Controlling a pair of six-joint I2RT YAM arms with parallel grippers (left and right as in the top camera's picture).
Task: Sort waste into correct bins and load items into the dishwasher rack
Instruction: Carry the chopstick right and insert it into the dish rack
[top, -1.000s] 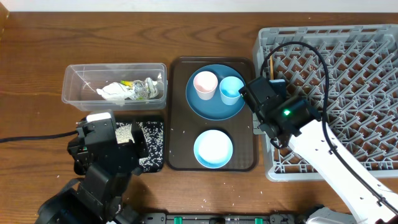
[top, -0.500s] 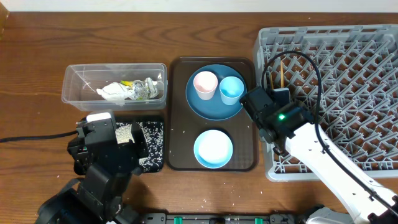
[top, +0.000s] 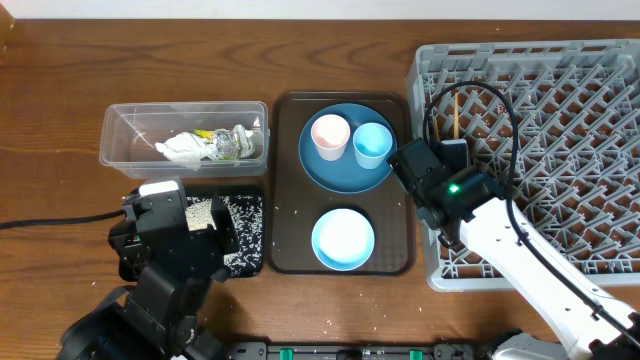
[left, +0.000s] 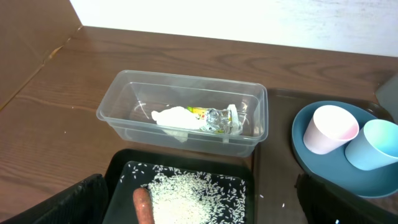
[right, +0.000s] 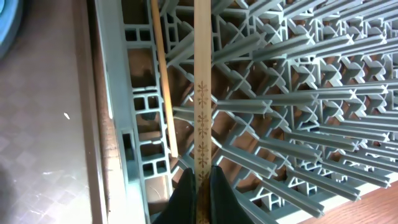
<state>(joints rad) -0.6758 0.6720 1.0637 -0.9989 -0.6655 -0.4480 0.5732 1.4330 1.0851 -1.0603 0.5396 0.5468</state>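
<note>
Right claw (right: 200, 179) clamps patterned chopstick (right: 202, 99) over rack (right: 292, 74), w/ 2nd chopstick (right: 163, 81) inside.

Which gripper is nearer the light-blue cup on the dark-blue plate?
Right. The right gripper, shut on a chopstick, is at the edge of the rack beside the light-blue cup; the left gripper hangs open over the black tray, left of the brown tray.

My view: tub (top: 185, 106) rear left on the bench (top: 60, 120), shallow tray (top: 262, 250) before it, holding rice (left: 186, 193) and a sausage. Serving tray (top: 290, 230) centre: plate (top: 335, 172) behind, bearing a cup (top: 330, 133) left of a second cup (top: 372, 143); bowl (top: 343, 240) in front. Rack (top: 570, 130) right, chopstick (right: 203, 93) above its left edge.
</note>
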